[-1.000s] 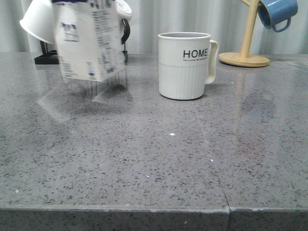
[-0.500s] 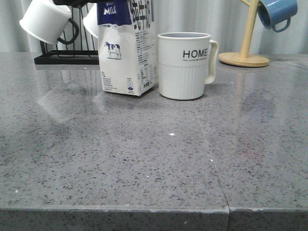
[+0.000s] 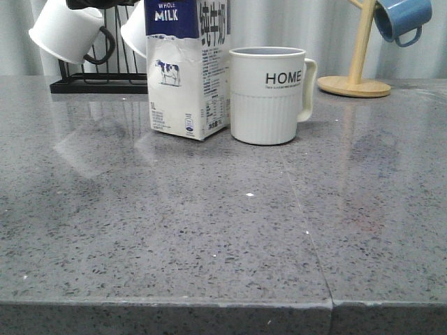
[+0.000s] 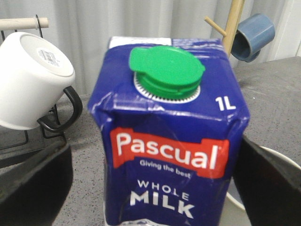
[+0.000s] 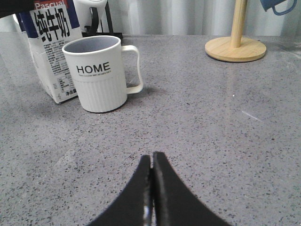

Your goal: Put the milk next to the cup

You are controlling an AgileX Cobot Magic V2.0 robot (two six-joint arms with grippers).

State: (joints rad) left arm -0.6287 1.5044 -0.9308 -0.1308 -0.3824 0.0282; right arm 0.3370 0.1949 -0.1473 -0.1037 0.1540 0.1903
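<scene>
Left gripper (image 4: 150,202): we see two broad fingers (image 4: 33,188), plain matte black, blurred, with slanted upper edges and rounded corners. No markings, screws or cables on them that we can make out. In the front view only a black scrap of that gripper (image 3: 87,3) shows at the top edge, too little to tell its shape. Right gripper (image 5: 151,162): two black fingers (image 5: 134,202), wide at the base and curving in to narrow pointed tips. The surface is smooth and slightly satin. A thin pale glossy line runs down the inner edges. No labels visible.
</scene>
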